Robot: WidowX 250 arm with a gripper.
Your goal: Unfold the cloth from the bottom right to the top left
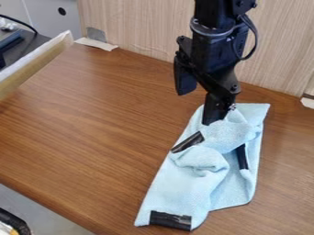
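The black gripper (pixel 198 107) hangs over the upper end of the light blue cloth (pixel 178 188), with its two fingers spread apart. One finger comes down against the bunched upper part of the cloth, its tip at the fabric. The other finger stands farther back and to the left, above the wooden table. The cloth lies long and slanted on the right half of the table, crumpled and folded over in its middle. Black strips mark its lower left corner, its left middle and its right side.
The brown wooden table (pixel 92 124) stretches left of the cloth. A pale wood panel (pixel 141 27) rises along the back. At the upper left a raised board edge (pixel 36 64) borders the table, with dark items beyond it. A dark object (pixel 14 221) sits at the lower left corner.
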